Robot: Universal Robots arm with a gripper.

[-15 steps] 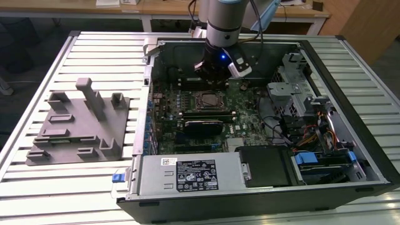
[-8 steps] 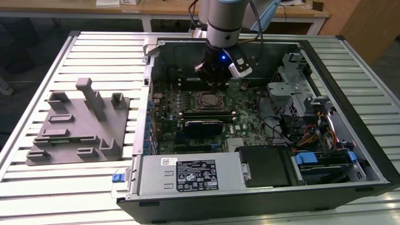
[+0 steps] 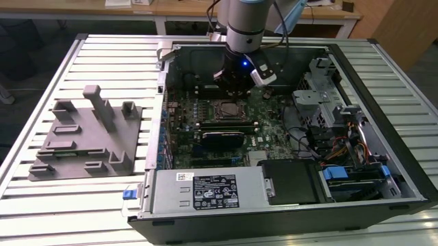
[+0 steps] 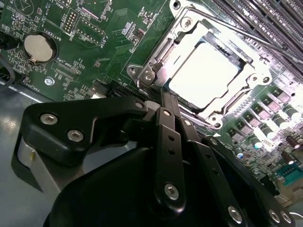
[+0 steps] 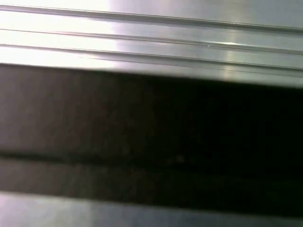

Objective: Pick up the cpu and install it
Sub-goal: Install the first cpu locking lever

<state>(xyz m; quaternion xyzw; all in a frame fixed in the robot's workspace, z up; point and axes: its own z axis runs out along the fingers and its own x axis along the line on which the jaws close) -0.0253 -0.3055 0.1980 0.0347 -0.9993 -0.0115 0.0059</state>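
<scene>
The cpu [image 4: 204, 72], a pale silver square, lies flat inside the metal socket frame [image 4: 156, 64] on the green motherboard. In the second wrist view my gripper [image 4: 163, 98] has its black fingers pressed together, with the tips at the socket frame's near edge, just beside the cpu. Nothing shows between the fingers. In the exterior view the arm [image 3: 244, 31] reaches down into the open computer case, and the gripper [image 3: 235, 91] hangs just above the far side of the socket [image 3: 226, 109].
A grey plastic fixture [image 3: 85, 136] with upright posts stands on the slatted table at the exterior view's left. Inside the case are a black block [image 3: 222, 138], the power supply [image 3: 205, 190] and drive bays with cables [image 3: 342, 154]. A coin battery [image 4: 39, 46] sits on the board.
</scene>
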